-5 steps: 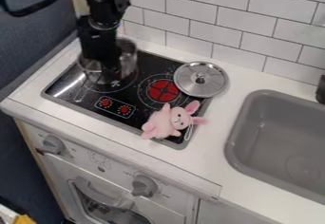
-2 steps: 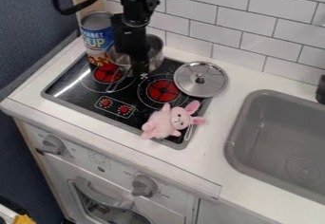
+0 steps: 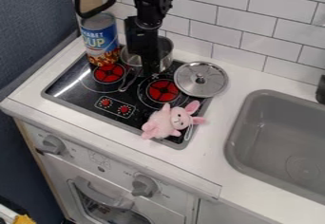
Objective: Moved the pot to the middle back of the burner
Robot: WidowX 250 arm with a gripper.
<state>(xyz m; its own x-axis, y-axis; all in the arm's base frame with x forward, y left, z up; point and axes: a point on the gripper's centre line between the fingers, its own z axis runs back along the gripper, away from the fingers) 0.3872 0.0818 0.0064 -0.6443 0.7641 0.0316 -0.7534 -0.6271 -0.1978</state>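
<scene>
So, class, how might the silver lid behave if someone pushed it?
The lid looks like shiny metal, so it would probably slide stiffly rather than bend. Resting with its knob up, it seems unlikely to roll. It overlaps the edge of the cooktop, so it might rock or catch slightly.

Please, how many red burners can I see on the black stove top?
2. One burner is just in front of the soup can; the other is beside the lid. More could be hidden under the pot.
</scene>
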